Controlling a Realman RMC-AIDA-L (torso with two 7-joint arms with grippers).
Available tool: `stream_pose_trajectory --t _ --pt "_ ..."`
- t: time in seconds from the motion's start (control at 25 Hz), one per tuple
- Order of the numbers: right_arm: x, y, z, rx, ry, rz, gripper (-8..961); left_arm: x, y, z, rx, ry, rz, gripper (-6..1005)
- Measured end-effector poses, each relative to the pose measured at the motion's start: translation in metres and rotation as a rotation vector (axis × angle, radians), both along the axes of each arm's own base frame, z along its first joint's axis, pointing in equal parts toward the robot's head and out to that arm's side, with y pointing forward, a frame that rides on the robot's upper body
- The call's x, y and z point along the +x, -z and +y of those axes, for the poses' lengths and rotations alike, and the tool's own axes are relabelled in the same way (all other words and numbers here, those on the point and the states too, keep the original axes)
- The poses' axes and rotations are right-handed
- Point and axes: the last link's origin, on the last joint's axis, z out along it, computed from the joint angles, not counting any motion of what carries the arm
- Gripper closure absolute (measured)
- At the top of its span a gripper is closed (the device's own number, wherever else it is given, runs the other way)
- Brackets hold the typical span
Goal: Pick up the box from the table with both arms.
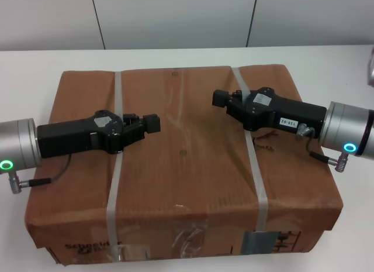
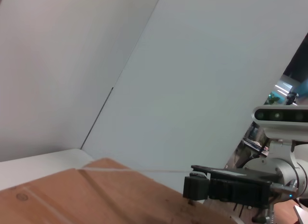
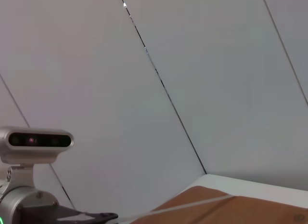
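Closest to the head camera, the cardboard box [image 1: 187,167] lies flat on the white table [image 1: 35,64], brown and creased, with two whitish straps [image 1: 115,184] across its top and tape and labels on its near side. Both arms reach in over the box's top: the left gripper [image 1: 153,123] above its left strap, the right gripper [image 1: 220,98] above its right strap, each holding its strap. The left's jaws are barely parted, the right's are shut. For a steady lift, each should probably keep hold of its strap and rise evenly.
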Motion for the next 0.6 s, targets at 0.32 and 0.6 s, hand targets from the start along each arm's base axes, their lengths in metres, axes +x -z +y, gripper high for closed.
stream_pose_trajectory --t 0.32,0.6 --pt "-0.0009 -0.0004 -0.0007 -0.003 -0.006 0.006 942 0.0006 -0.0004 -0.0013 -0.003 0.006 -0.007 928" --pt "-0.0013 0.0002 -0.0011 -0.005 -0.006 0.007 942 0.0007 -0.0008 -0.0014 -0.004 0.008 -0.008 928"
